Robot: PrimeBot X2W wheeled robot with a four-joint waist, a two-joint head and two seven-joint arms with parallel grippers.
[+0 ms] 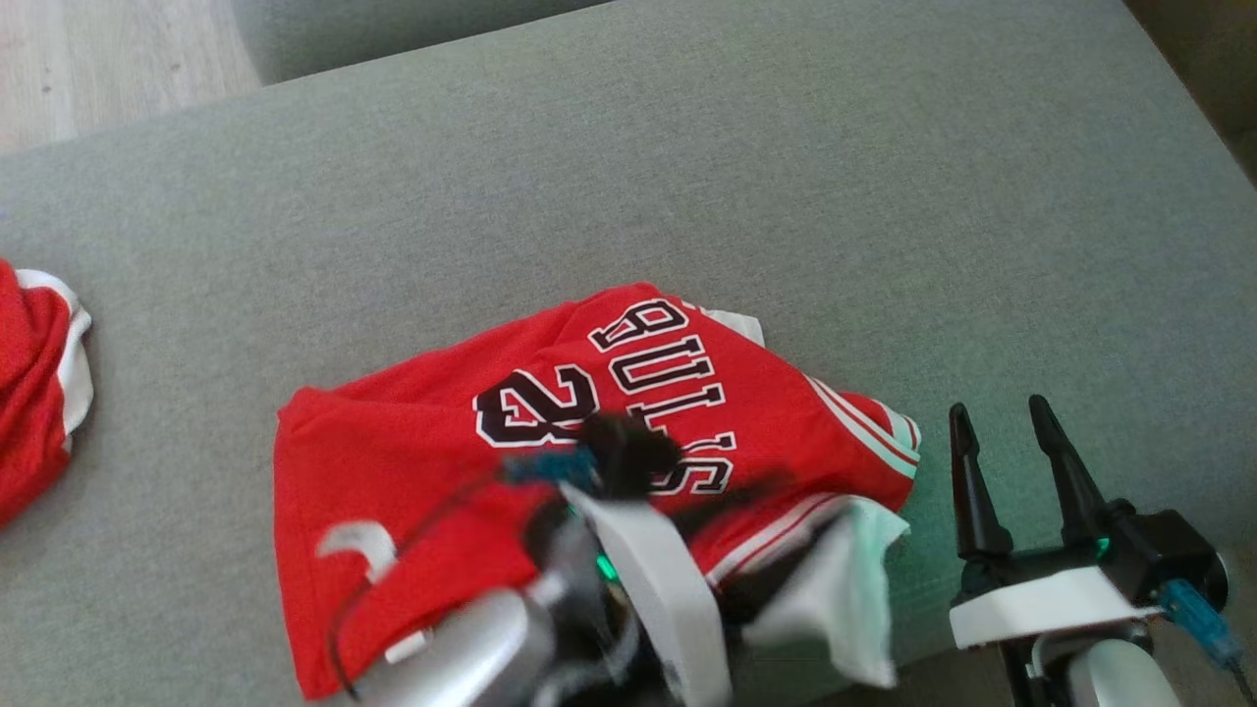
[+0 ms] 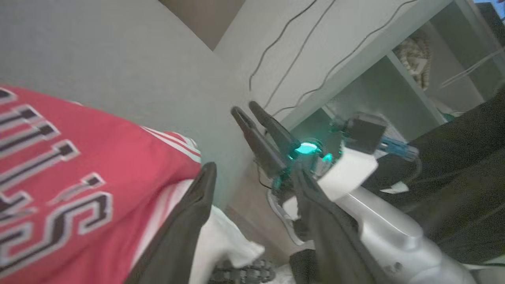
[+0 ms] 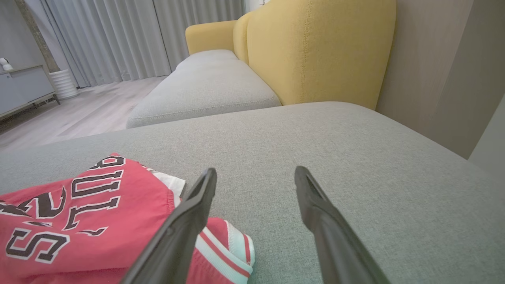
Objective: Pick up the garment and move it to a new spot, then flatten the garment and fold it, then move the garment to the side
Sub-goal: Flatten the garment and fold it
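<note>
Left end effector [image 2: 252,173] and right end effector [image 1: 1000,412] both spread wide, empty
Crumpled red mesh jersey [image 1: 412,442] sits on grey fabric sofa seat [image 1: 687,177] under the left one; another red garment [image 1: 29,412] well off left.

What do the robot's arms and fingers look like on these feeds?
The right gripper has two long, tapered dark fingers, a black base, white bracket, teal light, blue plug and silver forearm. The left gripper looks the same, plus a thin black cable.

Soft daylight — motion blur, warped edges
</note>
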